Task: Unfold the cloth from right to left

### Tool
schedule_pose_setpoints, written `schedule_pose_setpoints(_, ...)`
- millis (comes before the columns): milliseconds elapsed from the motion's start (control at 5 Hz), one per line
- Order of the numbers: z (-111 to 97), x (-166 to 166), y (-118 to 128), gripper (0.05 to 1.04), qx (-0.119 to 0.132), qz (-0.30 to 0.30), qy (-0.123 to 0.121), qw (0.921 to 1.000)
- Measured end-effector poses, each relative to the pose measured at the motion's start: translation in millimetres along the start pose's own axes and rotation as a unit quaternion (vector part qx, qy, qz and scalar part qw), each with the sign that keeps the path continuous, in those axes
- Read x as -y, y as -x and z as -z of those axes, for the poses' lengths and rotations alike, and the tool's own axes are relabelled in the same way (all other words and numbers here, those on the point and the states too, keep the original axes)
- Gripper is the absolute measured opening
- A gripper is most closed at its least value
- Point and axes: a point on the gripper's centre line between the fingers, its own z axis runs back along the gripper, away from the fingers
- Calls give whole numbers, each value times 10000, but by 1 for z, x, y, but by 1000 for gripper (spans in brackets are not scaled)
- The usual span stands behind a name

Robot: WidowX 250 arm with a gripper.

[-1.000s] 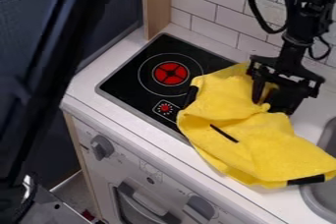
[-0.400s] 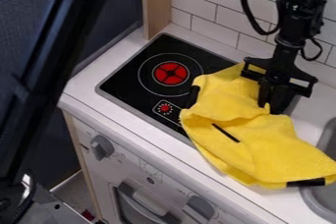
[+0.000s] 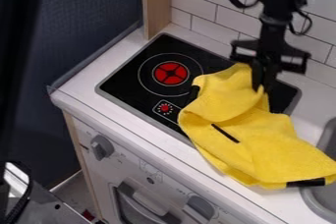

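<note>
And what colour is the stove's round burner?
Red, with a thin pale ring around it; the camera view shows it best.

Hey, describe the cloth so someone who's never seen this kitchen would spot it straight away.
Start at the white counter with the black stovetop set into it. In the camera view, the cloth lies rumpled from the stovetop's right side towards the sink. It's the bright yellow thing with black strips.

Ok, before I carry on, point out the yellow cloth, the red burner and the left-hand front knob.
Yellow cloth (image 3: 266, 156), camera view, on its broad lower part.
Red burner (image 3: 171, 66), camera view, on the upper part of its red disc.
Left-hand front knob (image 3: 101, 147), camera view, on its grey face.
</note>
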Motion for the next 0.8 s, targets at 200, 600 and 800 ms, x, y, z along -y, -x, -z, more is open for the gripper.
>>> schedule_pose_setpoints(200,-26,-23,8,54,220,-227,150,9994)
schedule_pose_setpoints(600,-47,-101,30,54,556,-938,618,9921)
schedule_pose_setpoints(800,-47,-132,26,54,652,-1039,913,9882)
